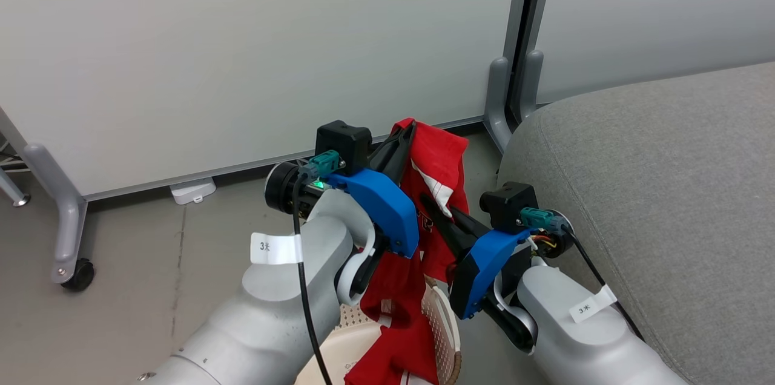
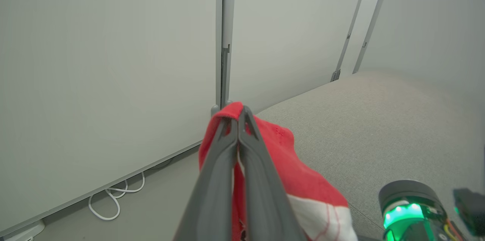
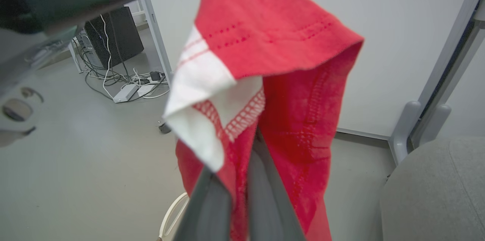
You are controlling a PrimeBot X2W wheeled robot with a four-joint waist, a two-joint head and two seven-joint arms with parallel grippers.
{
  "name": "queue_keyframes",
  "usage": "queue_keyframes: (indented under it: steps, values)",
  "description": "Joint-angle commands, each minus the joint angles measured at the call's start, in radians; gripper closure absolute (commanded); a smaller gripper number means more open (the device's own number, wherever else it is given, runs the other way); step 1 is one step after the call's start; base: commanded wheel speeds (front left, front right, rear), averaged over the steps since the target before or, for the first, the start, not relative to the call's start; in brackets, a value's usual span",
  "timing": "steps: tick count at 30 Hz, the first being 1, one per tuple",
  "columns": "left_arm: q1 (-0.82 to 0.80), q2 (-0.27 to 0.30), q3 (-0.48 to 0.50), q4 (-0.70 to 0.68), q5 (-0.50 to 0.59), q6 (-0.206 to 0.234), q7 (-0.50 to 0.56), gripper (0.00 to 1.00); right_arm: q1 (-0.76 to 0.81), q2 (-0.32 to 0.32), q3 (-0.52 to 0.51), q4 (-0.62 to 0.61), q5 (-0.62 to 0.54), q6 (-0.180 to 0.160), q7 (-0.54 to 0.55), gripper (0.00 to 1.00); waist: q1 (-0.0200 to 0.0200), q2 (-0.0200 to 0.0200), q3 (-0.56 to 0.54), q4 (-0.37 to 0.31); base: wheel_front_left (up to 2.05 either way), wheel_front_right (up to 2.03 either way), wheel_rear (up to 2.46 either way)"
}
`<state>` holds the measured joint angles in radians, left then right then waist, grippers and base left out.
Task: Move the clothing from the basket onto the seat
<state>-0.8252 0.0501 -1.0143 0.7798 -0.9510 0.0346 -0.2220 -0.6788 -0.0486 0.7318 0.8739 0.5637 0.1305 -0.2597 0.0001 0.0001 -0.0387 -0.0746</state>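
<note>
A red garment with white trim (image 1: 439, 170) hangs between my two grippers, above the basket (image 1: 445, 324), whose cream perforated wall and brown rim peek out at the bottom of the head view. My left gripper (image 1: 410, 128) is shut on the garment's top fold (image 2: 265, 135). My right gripper (image 1: 427, 200) is shut on the cloth lower down (image 3: 299, 119), and red fabric drapes over its fingers. The garment's tail trails down into the basket. The grey seat (image 1: 654, 191) lies to the right of both arms, apart from the cloth.
White partition panels on grey wheeled legs (image 1: 63, 215) stand behind the basket. A grey post foot (image 1: 505, 100) sits at the seat's corner. Cables and a power strip (image 3: 127, 91) lie on the floor, beside a dark box (image 3: 113, 32).
</note>
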Motion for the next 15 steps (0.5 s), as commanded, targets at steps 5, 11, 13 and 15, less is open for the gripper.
queue_keyframes:
  steps: [5,11,13,15]
  values:
    - [-0.006,0.000,-0.012,0.010,0.012,0.001,-0.019,0.00,-0.014,-0.003,0.000,0.002,0.006,0.000,-0.007,1.00,-0.0001,-0.0001,-0.004,0.000,0.00,0.00,0.00]
    - [0.031,0.019,-0.002,0.005,0.033,-0.006,-0.037,0.00,-0.015,-0.003,-0.047,-0.025,-0.020,0.000,-0.007,1.00,-0.0001,-0.0001,-0.003,0.002,0.00,0.00,0.00]
    - [0.047,0.029,0.007,-0.005,0.042,-0.003,-0.040,0.00,-0.010,-0.003,-0.068,-0.039,-0.036,0.000,-0.007,1.00,-0.0001,-0.0001,-0.002,0.003,0.00,0.00,0.00]
    - [0.070,0.040,0.020,-0.024,0.058,-0.003,-0.043,0.00,-0.003,-0.003,-0.092,-0.055,-0.053,0.000,-0.007,1.00,-0.0001,-0.0001,-0.002,0.006,0.00,0.00,0.00]
